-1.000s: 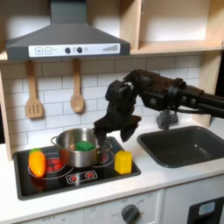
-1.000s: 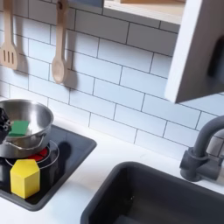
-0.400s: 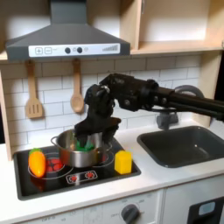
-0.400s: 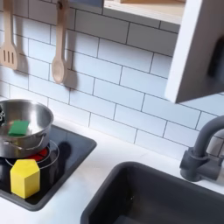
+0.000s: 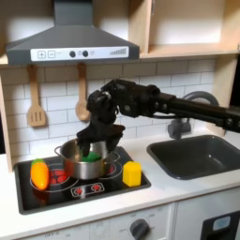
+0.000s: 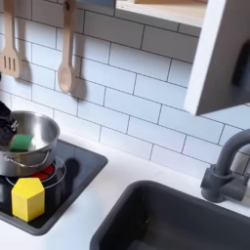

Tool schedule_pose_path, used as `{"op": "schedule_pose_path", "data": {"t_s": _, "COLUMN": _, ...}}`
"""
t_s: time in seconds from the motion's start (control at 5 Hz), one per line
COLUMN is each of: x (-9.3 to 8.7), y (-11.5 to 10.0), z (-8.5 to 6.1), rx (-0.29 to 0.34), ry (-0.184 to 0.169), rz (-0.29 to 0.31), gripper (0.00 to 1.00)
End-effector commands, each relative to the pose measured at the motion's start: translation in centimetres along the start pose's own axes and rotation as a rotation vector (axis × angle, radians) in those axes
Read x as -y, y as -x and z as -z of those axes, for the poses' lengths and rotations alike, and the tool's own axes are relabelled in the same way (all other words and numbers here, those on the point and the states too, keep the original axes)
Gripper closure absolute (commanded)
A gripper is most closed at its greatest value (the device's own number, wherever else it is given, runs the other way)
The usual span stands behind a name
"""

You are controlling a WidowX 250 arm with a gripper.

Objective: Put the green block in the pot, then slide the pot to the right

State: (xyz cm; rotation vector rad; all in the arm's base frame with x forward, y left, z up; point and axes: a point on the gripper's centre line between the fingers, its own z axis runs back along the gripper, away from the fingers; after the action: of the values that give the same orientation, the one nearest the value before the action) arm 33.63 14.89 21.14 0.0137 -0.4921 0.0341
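The silver pot (image 5: 84, 163) stands on the black stove top, left of centre in the first exterior view. The green block (image 5: 89, 157) lies loose inside it. My gripper (image 5: 91, 147) hangs low over the pot's back-right part, fingers pointing down and apart, holding nothing. In the second exterior view the pot (image 6: 27, 135) is at the left edge with the green block (image 6: 20, 143) on its floor. A dark fingertip (image 6: 5, 123) shows over the pot's rim there.
A yellow block (image 5: 132, 173) sits just right of the pot, and an orange-yellow toy vegetable (image 5: 38, 174) to its left. The stove top (image 5: 112, 187) ends near the dark sink (image 5: 202, 155) with its faucet (image 6: 230, 161). Two wooden utensils (image 5: 82, 99) hang on the tiled wall.
The arm has swung left in the first exterior view, from the pot's right side to over its back-right part. The green block stays in the pot.
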Motion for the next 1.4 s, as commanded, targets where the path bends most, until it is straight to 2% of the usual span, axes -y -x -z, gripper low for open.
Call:
{"op": "schedule_pose_path", "data": {"t_s": 0.0, "x": 0.9, "y": -1.6, "z": 2.1, "rx": -0.012, "ry": 0.009, "rz": 0.012, "gripper": 0.00}}
{"op": "schedule_pose_path", "data": {"t_s": 0.6, "x": -0.3, "y": -3.3, "z": 5.9, "rx": -0.063, "ry": -0.034, "rz": -0.051, "gripper": 0.00}}
{"op": "schedule_pose_path", "data": {"t_s": 0.8, "x": -0.7, "y": -4.0, "z": 6.4, "rx": -0.062, "ry": -0.043, "rz": -0.063, "gripper": 0.00}}
{"op": "schedule_pose_path", "data": {"t_s": 1.0, "x": -0.8, "y": -4.6, "z": 6.2, "rx": -0.053, "ry": -0.049, "rz": -0.079, "gripper": 0.00}}
{"op": "schedule_pose_path", "data": {"t_s": 1.2, "x": -0.2, "y": -4.3, "z": 6.2, "rx": -0.067, "ry": -0.033, "rz": -0.084, "gripper": 0.00}}
